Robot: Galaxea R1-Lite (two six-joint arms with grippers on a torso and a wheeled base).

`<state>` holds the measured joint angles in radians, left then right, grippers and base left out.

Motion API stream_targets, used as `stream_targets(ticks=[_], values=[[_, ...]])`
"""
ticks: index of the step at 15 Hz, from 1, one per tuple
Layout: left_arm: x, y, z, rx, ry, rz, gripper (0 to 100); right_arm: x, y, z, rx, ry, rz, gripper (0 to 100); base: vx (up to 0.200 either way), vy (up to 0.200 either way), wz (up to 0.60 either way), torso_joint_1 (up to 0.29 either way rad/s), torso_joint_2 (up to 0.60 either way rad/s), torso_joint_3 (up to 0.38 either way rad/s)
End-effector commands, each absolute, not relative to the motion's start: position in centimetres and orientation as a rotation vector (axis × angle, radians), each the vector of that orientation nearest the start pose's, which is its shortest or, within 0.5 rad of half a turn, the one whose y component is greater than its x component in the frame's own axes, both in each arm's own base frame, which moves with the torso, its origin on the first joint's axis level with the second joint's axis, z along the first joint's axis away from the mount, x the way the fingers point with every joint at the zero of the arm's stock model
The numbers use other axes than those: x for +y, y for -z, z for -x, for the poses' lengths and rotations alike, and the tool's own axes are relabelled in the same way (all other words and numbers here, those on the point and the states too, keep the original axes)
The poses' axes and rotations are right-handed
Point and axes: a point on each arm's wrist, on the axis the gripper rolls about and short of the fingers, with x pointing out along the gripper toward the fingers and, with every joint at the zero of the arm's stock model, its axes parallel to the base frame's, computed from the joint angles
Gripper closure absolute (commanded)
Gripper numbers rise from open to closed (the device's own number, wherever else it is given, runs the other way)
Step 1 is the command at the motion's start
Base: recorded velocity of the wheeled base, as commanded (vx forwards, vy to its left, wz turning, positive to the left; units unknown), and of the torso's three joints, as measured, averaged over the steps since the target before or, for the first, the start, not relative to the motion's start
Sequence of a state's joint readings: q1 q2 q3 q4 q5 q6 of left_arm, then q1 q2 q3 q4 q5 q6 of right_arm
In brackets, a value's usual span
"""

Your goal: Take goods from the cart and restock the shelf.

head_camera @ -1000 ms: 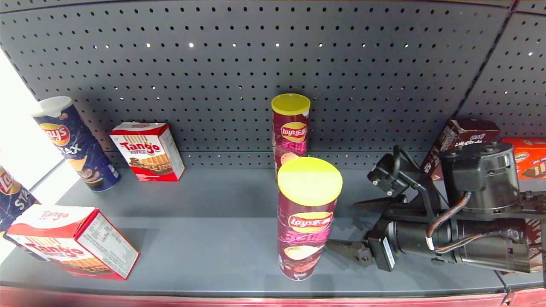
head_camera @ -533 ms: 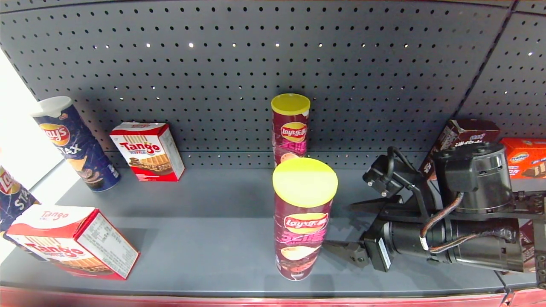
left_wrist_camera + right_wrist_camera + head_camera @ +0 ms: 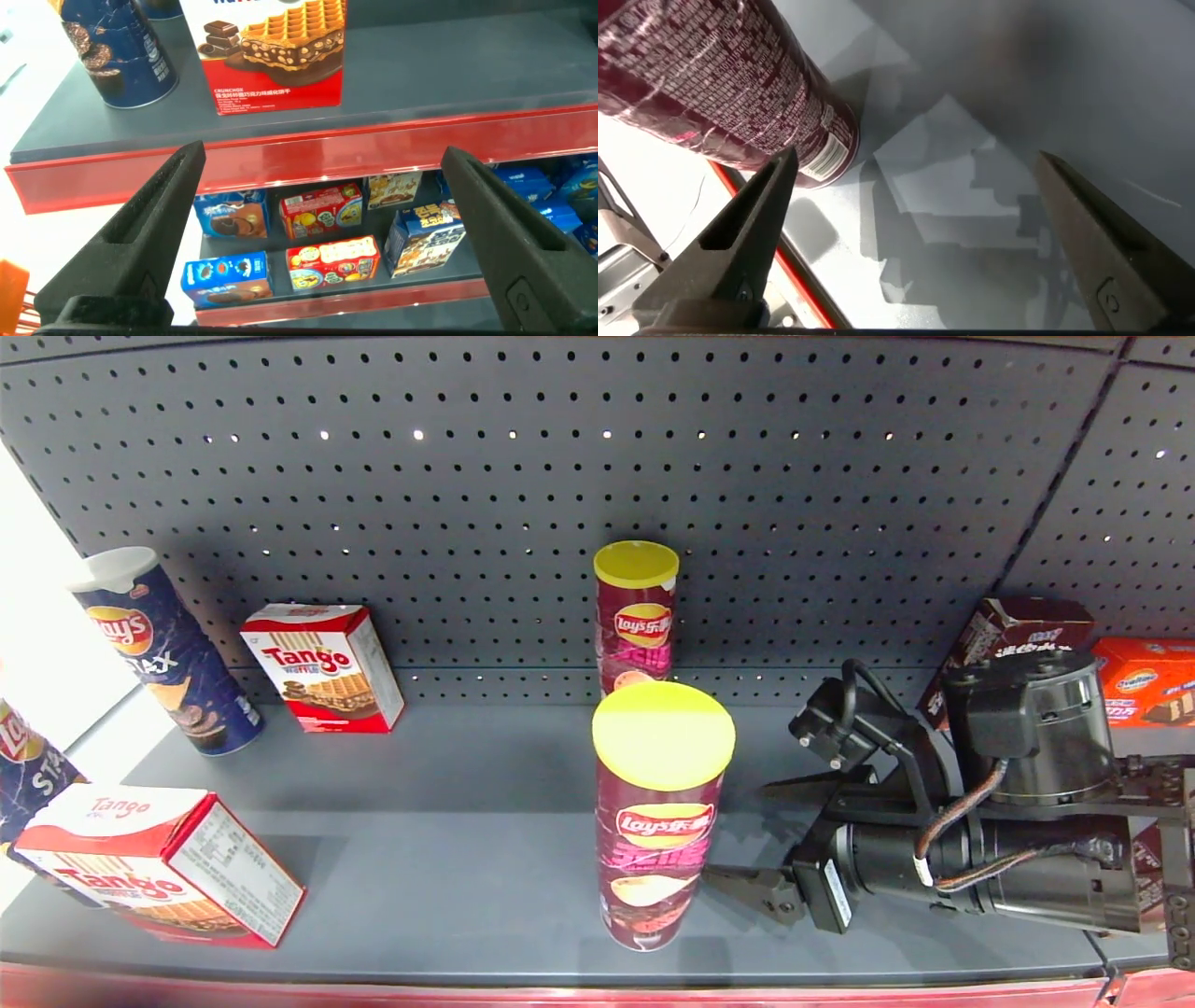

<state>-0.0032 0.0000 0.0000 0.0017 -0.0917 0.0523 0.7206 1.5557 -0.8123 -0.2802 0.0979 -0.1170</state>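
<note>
My right hand (image 3: 738,832) lies spread just beside the upright maroon chip tube with yellow lid (image 3: 658,821), at the front of the grey metal shelf (image 3: 448,859). The tube hides the base of a matching tube (image 3: 637,616) behind. My left hand (image 3: 322,154) is spread too.

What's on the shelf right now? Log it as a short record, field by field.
placed: front can, maroon with yellow lid, upright near the shelf front edge
behind it: rear can, same kind, upright at the back panel
right arm: right gripper open, holding nothing, beside the front can on its right
left arm: left gripper open, empty, facing the shelf's red edge
left end: back wafer box, front wafer box, blue can
</note>
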Motion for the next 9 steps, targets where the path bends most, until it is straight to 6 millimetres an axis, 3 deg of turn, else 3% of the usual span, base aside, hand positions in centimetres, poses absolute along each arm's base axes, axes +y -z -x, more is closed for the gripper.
stream_targets(ticks=[1,9], values=[[-0.20,-7.54,2.28,0.001,0.095,-0.052,0,17.98,-19.15,-20.06,0.406,-0.833,0.256,0,0.000,0.000,0.00,0.000,0.00,0.000],[-0.20,-7.54,2.28,0.001,0.095,-0.052,0,18.20,-19.04,-20.06,0.408,-0.837,0.259,0,0.000,0.000,0.00,0.000,0.00,0.000]])
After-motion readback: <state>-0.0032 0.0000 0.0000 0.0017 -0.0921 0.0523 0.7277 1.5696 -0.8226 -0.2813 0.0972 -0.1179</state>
